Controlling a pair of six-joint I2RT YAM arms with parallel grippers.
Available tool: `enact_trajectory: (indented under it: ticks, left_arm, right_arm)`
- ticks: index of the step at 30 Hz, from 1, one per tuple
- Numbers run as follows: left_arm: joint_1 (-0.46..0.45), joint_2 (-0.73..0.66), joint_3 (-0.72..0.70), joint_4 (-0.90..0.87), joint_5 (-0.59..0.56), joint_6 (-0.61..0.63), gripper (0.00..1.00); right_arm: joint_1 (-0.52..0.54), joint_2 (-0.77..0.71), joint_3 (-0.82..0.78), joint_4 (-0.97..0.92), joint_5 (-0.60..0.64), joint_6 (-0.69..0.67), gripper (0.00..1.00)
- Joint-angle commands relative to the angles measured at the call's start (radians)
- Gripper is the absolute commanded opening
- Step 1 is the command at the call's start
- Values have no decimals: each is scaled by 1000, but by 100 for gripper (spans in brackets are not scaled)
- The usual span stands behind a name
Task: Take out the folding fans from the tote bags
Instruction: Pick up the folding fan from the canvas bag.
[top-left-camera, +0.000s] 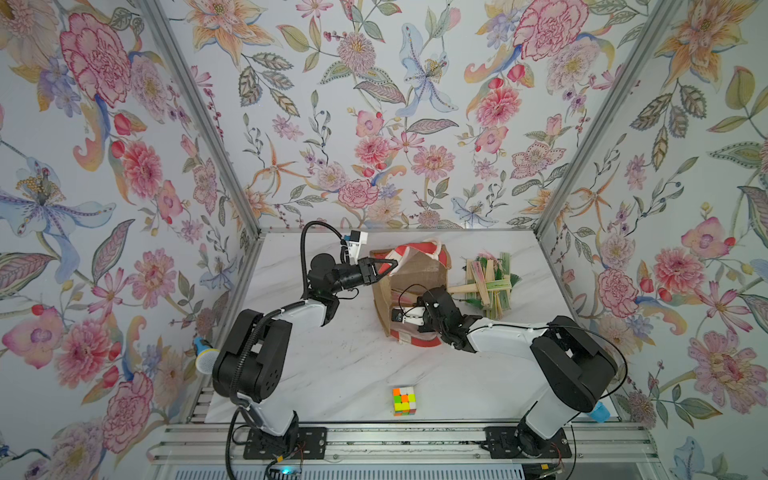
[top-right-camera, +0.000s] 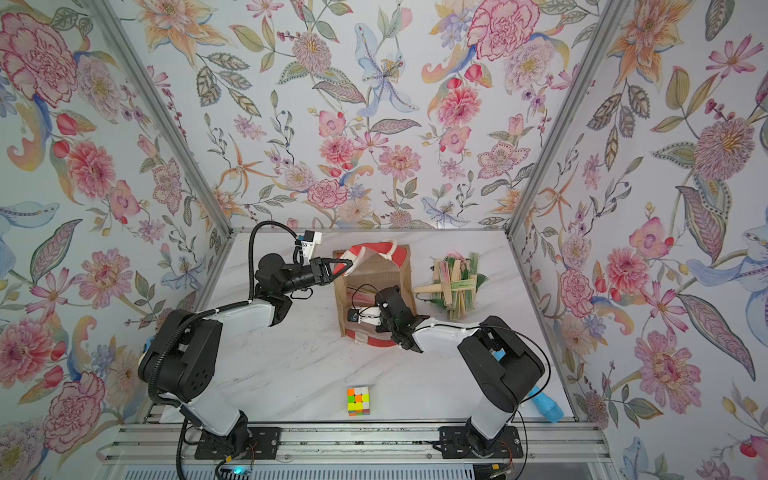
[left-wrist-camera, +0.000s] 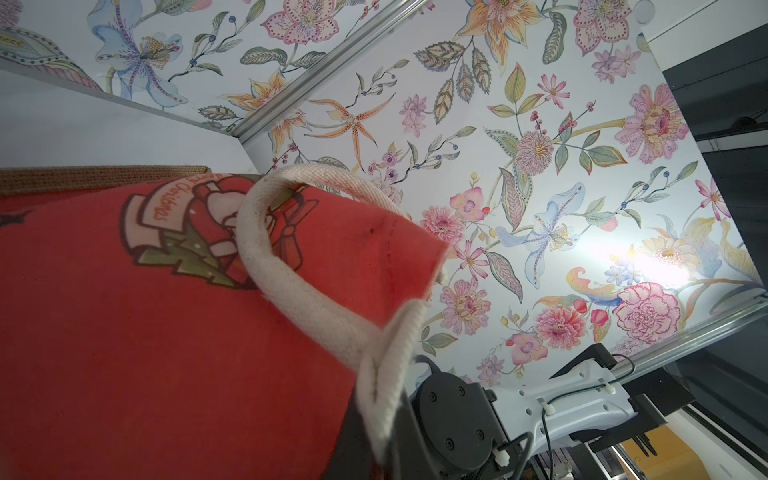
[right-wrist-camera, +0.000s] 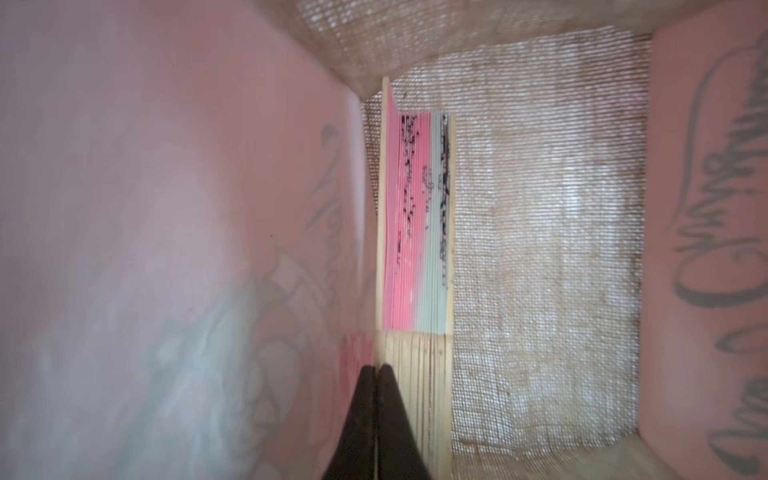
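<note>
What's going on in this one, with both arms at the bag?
The left gripper is shut on the red rim of the tote bag, holding its mouth up and open. The right gripper is deep inside the bag, shut, with its tips against the bamboo sticks of a pink and green folding fan. Whether it actually pinches the fan is unclear. A pile of fans already lies on the table beside the bag, so at least this one is left to take out.

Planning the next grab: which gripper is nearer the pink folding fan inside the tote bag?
Right. The right gripper is inside the tote bag, its shut fingers beside the pink folding fan; the left gripper is outside, pinching the bag's rim.
</note>
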Motion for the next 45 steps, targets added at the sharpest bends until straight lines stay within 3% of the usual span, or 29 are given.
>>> enact_trajectory:
  ticks: [1,9,22,37,45]
  left_arm:
    - [13,-52,18,-114,-46,105,0]
    - [16,-33,38,-91,-68,62,0]
    - [78,63,8,274,-87,-254,0]
    - [103,81,8,292,-162,-319,0]
    - [113,91,1,310,-203,-342,0]
  right_arm:
    - [-9,-50,-25,23,-23,57,0]
    - [-8,-151,-70,44,-16,84,0]
    - [4,-346,-41,-194,-55,239,0]
    - [6,-662,-27,-409,-124,391,0]
    - [-165,-816,-35,-401,-322,554,0]
